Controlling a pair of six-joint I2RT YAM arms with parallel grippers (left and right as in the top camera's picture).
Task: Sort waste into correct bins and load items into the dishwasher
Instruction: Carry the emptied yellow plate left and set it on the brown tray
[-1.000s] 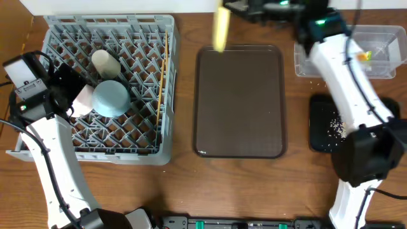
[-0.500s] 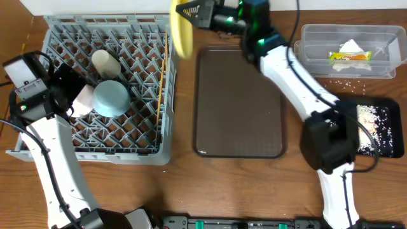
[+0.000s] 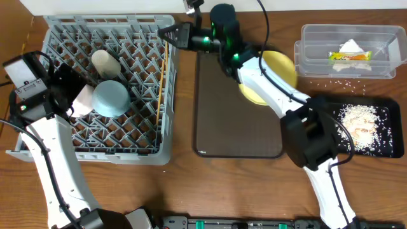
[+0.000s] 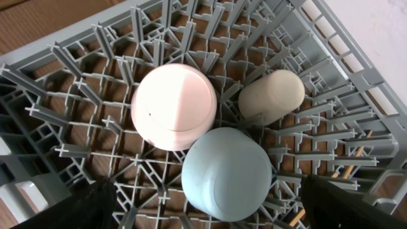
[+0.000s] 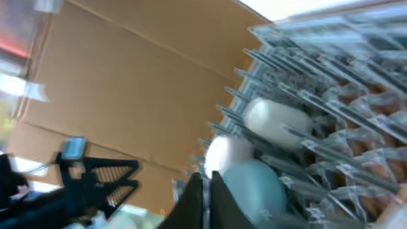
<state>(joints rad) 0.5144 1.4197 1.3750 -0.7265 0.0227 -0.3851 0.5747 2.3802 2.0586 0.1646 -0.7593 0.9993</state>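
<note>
The grey dishwasher rack (image 3: 152, 137) holds a white cup (image 3: 105, 62), an upturned light blue bowl (image 3: 111, 97), a white bowl (image 3: 82, 100) and chopsticks (image 3: 163, 83). My left gripper (image 3: 75, 94) hangs open above the bowls. In its wrist view the left gripper (image 4: 222, 213) has its fingers (image 4: 95, 203) wide apart over the blue bowl (image 4: 227, 173), beside the white bowl (image 4: 173, 106) and the cup (image 4: 271, 95). My right gripper (image 3: 168, 33) is shut and empty over the rack's far right corner. The yellow plate (image 3: 280, 63) lies flat under that arm. The right gripper (image 5: 206, 191) looks blurred.
The brown tray (image 3: 238, 127) sits in the middle, with the plate overlapping its right edge. A clear tub (image 3: 318, 63) at the far right holds a napkin (image 3: 351, 46) and a wrapper (image 3: 348, 56). The black tray (image 3: 394, 146) holds rice crumbs (image 3: 356, 121). Loose crumbs (image 3: 337, 83) dot the table.
The right gripper carried the yellow plate on edge leftward toward the rack. Now the plate lies flat by the brown tray's right edge and the gripper is empty. The left arm stayed still.
</note>
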